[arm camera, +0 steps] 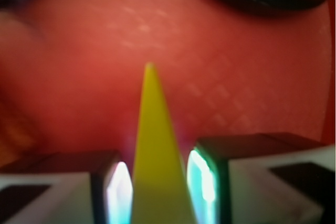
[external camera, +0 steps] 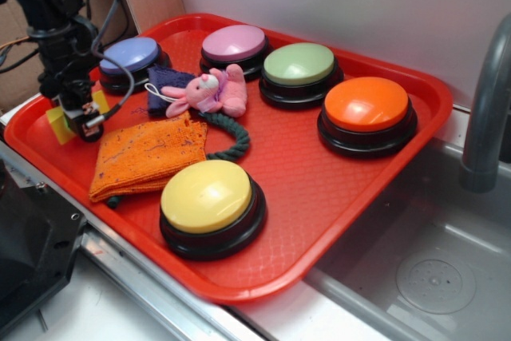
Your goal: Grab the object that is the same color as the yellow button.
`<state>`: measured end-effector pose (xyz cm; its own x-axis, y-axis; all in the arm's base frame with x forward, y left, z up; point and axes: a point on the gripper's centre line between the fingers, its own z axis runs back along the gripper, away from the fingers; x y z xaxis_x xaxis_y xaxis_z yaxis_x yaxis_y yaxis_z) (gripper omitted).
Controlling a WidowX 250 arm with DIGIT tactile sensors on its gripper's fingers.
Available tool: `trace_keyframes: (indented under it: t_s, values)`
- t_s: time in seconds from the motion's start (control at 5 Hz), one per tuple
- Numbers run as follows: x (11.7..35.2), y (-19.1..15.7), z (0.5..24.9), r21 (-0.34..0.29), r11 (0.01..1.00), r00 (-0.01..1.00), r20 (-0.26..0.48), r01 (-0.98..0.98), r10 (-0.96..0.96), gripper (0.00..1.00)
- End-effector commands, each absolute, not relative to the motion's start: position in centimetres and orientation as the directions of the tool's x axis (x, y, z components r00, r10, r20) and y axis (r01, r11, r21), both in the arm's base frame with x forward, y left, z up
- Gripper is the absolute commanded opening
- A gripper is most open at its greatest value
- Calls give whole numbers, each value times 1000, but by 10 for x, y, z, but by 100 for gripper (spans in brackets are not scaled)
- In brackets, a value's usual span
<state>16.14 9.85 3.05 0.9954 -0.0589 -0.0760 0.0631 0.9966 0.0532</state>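
Observation:
The object, a small yellow wedge [arm camera: 152, 129], stands upright between my two fingers in the wrist view, thin tip pointing away over the red tray [arm camera: 236, 87]. Both pads meet its sides low down. In the exterior view my gripper [external camera: 80, 117] is at the tray's far-left corner, shut on the wedge [external camera: 59, 125], whose yellow ends stick out on either side of the fingers. The yellow button [external camera: 206, 196], large and domed on a black base, sits at the tray's front, well to the right of the gripper.
An orange cloth [external camera: 144, 156] lies just right of the gripper, with a green rope [external camera: 231, 137] and a pink plush toy [external camera: 209, 92] behind it. Blue [external camera: 129, 55], pink [external camera: 233, 41], green [external camera: 299, 64] and orange [external camera: 366, 105] buttons line the back. A sink [external camera: 423, 277] lies right.

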Motion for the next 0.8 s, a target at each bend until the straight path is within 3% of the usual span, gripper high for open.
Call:
trace_keyframes:
  t_s: [0.0,0.4,0.6]
  values:
    - [204,28,110,-22,998,996,55,66,-64,0]
    - [215,-20,146,-96,992,990,123,87,-75,0]
    - [222,-24,125,-43,995,995,57,86,-84,0]
